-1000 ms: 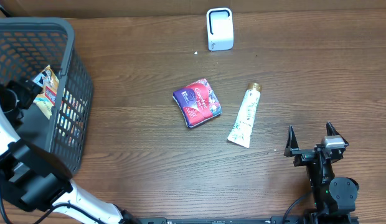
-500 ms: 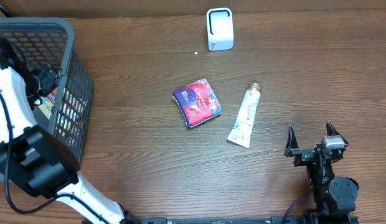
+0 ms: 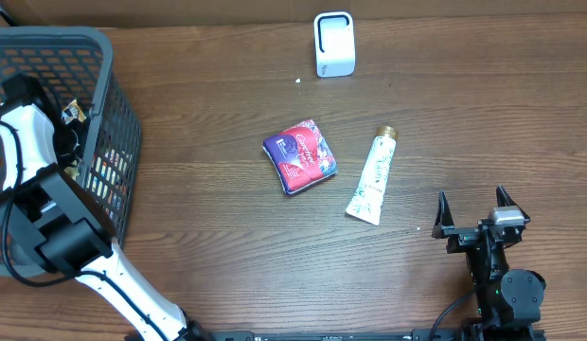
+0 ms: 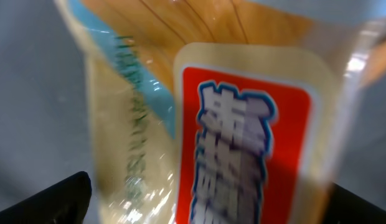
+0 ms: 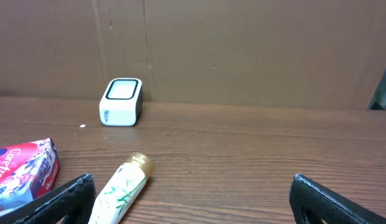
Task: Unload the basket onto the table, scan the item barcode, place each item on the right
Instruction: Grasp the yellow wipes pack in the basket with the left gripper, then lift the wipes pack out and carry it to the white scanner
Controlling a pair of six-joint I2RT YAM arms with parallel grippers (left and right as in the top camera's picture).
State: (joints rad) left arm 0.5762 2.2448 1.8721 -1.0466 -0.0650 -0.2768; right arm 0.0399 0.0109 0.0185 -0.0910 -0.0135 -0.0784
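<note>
Reaching into the grey basket [image 3: 104, 57], my left gripper [image 4: 208, 211] is open, its dark fingertips [image 4: 68, 196] at the lower corners of the left wrist view. A snack packet [image 4: 243, 124] with a red label fills that view, very close and blurred, between the fingers. From overhead only a corner of the packet [image 3: 74, 112] shows beside the white arm. The white scanner [image 3: 333, 44] stands at the table's far edge. At the front right, my right gripper [image 3: 471, 201] rests open and holds nothing.
A red and purple pouch [image 3: 300, 156] lies mid-table, and a white tube with a gold cap [image 3: 373, 176] lies to its right. In the right wrist view the tube [image 5: 121, 190] is just ahead on the left, and the scanner [image 5: 121, 101] is beyond it.
My left arm has swung deeper into the basket and now covers most of the packet. The right arm, pouch and tube have not moved.
</note>
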